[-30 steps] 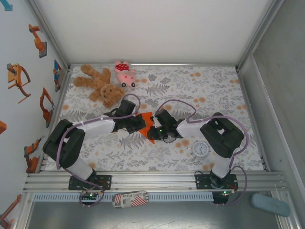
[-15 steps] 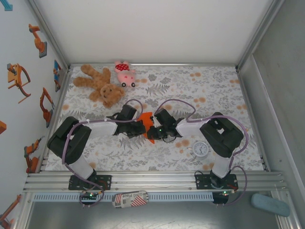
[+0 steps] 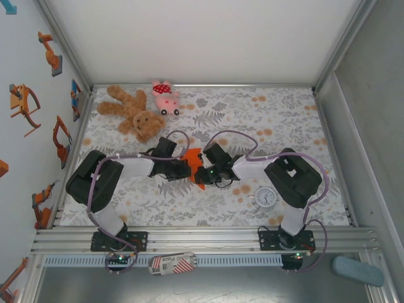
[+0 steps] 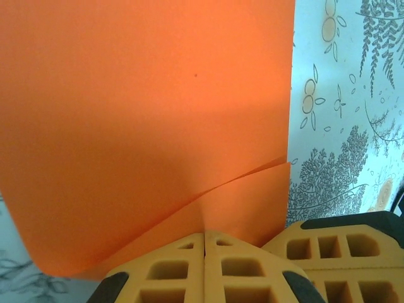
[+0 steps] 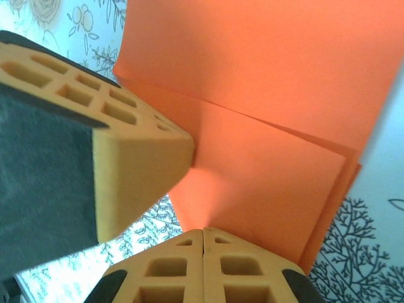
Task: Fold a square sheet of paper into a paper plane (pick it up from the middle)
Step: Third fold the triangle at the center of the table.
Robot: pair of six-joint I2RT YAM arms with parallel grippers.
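Observation:
The square sheet of paper [image 3: 193, 155] is bright orange and folded over itself, and it lies under both grippers near the middle of the table. My left gripper [image 3: 189, 169] is shut and presses on it. In the left wrist view its closed tips [image 4: 205, 233] meet a crease in the layered paper [image 4: 145, 113]. My right gripper [image 3: 201, 175] is also shut on it, its tips [image 5: 203, 230] biting the paper [image 5: 271, 88] from the other side. The two grippers nearly touch: the right fingers [image 4: 344, 246] show in the left wrist view and a left finger [image 5: 126, 164] in the right wrist view. The grippers hide the paper's full outline.
A brown teddy bear [image 3: 132, 113] and a pink plush pig [image 3: 165, 96] lie at the back left of the flowered mat [image 3: 284, 120]. A small white clock [image 3: 266, 197] stands near the right arm's elbow. Walls enclose the sides and an aluminium rail [image 3: 202, 238] crosses the near edge.
My left gripper has moved down onto the paper. Less of the orange paper shows between them. The right arm has barely moved.

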